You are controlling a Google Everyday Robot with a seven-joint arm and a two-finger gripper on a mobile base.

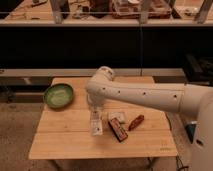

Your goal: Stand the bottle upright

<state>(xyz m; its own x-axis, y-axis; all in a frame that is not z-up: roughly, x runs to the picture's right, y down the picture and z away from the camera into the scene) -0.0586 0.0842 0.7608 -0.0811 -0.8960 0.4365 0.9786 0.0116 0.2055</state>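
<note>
A light wooden table (65, 142) holds a green bowl (58, 95) left of the shut pincer (95, 111), with a white packet (118, 117), dark bar (118, 130) and reddish item (136, 122) to its right.
</note>
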